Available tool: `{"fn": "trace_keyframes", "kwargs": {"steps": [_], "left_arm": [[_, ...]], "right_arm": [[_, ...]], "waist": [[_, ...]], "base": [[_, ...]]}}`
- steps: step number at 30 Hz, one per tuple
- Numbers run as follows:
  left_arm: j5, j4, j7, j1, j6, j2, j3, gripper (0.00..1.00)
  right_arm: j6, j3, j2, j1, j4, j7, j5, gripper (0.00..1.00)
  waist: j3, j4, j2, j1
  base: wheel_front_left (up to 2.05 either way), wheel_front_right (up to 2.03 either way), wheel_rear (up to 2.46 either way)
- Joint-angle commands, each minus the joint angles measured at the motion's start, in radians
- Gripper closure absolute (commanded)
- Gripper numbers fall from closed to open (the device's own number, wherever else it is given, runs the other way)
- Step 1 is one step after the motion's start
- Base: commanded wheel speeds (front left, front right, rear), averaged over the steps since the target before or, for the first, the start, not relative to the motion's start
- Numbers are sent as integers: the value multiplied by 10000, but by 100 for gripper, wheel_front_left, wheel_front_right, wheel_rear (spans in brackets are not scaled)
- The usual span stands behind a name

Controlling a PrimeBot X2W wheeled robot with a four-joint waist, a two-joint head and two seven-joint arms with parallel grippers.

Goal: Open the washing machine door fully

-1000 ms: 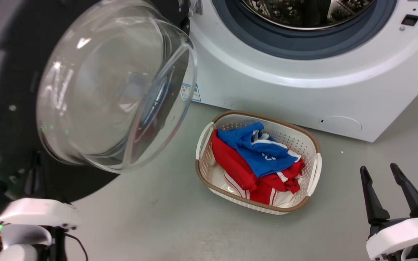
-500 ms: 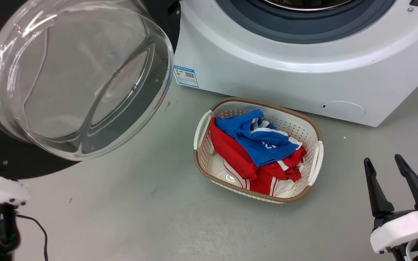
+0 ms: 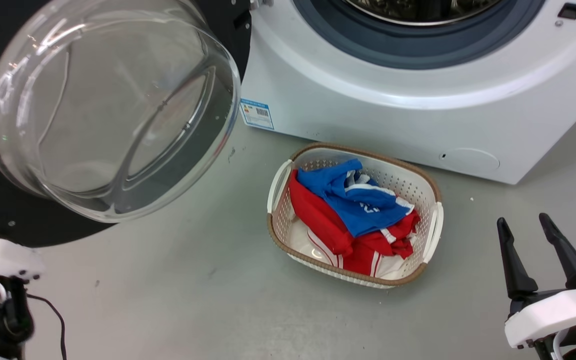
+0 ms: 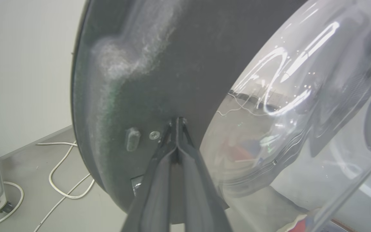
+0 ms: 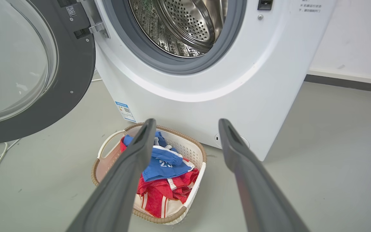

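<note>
Closed jaws on the left gripper, finger against finger, with nothing held between. Straight ahead of the closed tips, and touching them as far as visible: the dark inner ring of the washing machine door, beside a small screw. To the right of those tips, the bulging clear glass bowl of the door. To their left, past the door edge, white cables on the grey floor.

In head view, door swung wide away from the washing machine, hinge side next to the machine front. Well to the left of the right jaws, a white basket with brown rim, on the floor just in front of the machine. Inside it, a blue garment on top of a red garment.

Widely parted jaws on the right gripper, empty, pointing forward, touching nothing. In right wrist view, between and beyond these open fingers: the basket, the white machine front and the open steel drum. Far to the left of the left finger, the door.
</note>
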Motion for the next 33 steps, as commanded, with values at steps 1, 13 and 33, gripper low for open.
{"fn": "trace_keyframes", "kwargs": {"steps": [1,13,33], "left_arm": [[157,-111,-121,178,94,-35,-63,100],[1318,-2016,-161,1966,1033,-516,-1150,100],[2308,-3610,511,3114,1223,-1176,-3398,0]], "right_arm": [[2,5,78,4,28,-54,-56,0],[2,77,601,461,403,-247,-69,0],[2,123,1089,953,429,-300,-147,0]], "waist": [[-143,32,0,0],[-1437,281,0,0],[-2658,-503,0,0]], "base": [[0,0,0],[0,0,0],[0,0,0]]}}
